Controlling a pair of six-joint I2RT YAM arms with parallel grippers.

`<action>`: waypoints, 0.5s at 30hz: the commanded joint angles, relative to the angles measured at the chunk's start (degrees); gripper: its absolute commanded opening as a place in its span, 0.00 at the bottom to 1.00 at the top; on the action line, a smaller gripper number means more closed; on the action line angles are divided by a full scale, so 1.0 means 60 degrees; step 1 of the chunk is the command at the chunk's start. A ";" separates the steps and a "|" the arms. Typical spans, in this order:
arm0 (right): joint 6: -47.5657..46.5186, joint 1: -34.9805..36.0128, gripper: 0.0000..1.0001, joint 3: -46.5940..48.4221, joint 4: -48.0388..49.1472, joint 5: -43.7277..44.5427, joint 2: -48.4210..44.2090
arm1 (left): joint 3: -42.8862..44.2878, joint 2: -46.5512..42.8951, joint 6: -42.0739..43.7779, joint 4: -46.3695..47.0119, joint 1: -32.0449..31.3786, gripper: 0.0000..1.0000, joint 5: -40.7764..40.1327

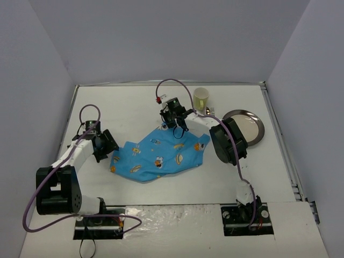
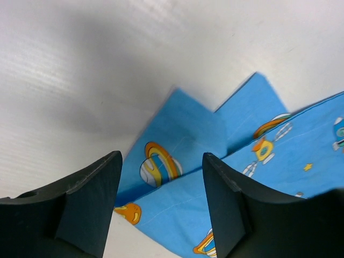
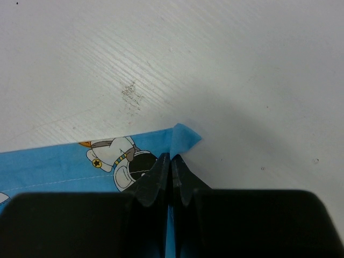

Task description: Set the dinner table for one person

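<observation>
- On the one white dinner table (image 1: 188, 185) lie one blue placemat (image 1: 161, 156), one pale cup (image 1: 201, 98) and one metal plate (image 1: 256, 126); the cutlery (image 1: 209, 111) between cup and plate is too small to count.
- Two grippers are at the cloth. The left gripper (image 2: 161, 156) has its jaws apart over the placemat's left corner, gripping nothing.
- The right gripper (image 3: 171, 158) is pinched tight on a corner at the placemat's far edge.
- The table spreads beneath both grippers, bare left of the left one and beyond the right one.
</observation>
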 commanded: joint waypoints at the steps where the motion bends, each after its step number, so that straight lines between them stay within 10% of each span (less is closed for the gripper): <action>1: -0.0049 -0.0061 0.00 -0.0269 -0.0586 0.0139 -0.0531 | 0.0861 0.0227 0.0824 0.0475 0.0080 0.57 0.0026; 15: 0.0153 -0.0046 0.00 -0.0398 -0.0473 -0.0033 -0.0605 | 0.1398 0.1938 0.1091 0.0042 -0.0651 0.47 -0.0250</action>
